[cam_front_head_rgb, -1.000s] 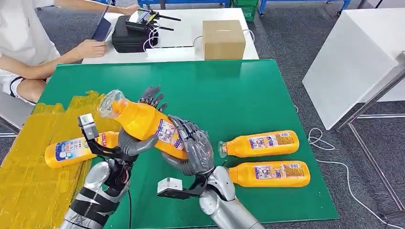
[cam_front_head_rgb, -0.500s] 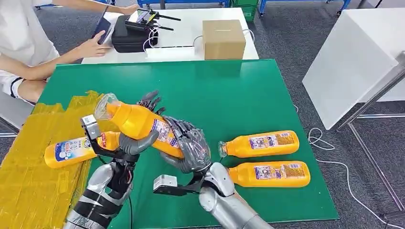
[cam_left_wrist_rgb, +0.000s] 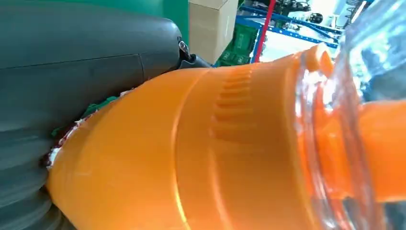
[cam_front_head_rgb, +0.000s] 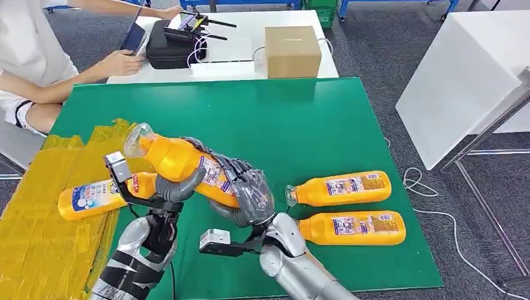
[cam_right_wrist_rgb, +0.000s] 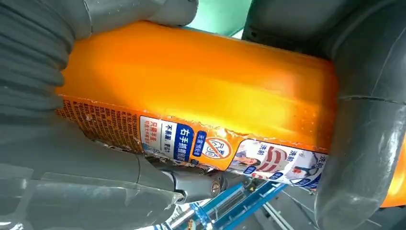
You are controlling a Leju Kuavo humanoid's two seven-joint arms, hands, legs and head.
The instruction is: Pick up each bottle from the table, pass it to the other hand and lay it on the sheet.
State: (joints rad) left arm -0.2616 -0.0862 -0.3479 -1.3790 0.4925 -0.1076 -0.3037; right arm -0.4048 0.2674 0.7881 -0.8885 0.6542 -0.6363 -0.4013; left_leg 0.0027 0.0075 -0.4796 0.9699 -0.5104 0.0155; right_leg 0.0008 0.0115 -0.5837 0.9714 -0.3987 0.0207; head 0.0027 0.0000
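A: Where's the bottle (cam_front_head_rgb: 187,167) now?

B: In the air over the green table (cam_front_head_rgb: 325,119), tilted, clear cap toward the yellow sheet (cam_front_head_rgb: 37,237). Both hands are on it. The left hand (cam_front_head_rgb: 178,184) has it near the shoulder, thumb under the body and fingers wrapped over the top. The right hand (cam_front_head_rgb: 247,197) has the lower, labelled end, fingers curled round it.

A: What's changed in the last second?

B: The left fingers. A second ago they stood up behind the bottle, spread. Now they've folded down across it. The bottle itself has barely shifted, a little lower and toward the sheet. The right hand hasn't let go.

A: So the handover is mid-way?

B: I'd judge so. The left grip looks made, and the right wrist view shows both hands pressed on the orange body. Next the right hand should loosen, then the left carries the bottle over to the sheet.

A: Anything there already?

B: One bottle (cam_front_head_rgb: 103,195) lies on the sheet's edge, half on the green. Two more bottles (cam_front_head_rgb: 340,187) lie on the table to the right, side by side, waiting.

A: Anyone near?

B: A person (cam_front_head_rgb: 31,56) sits at the far left corner, hands at a white table (cam_front_head_rgb: 250,37).
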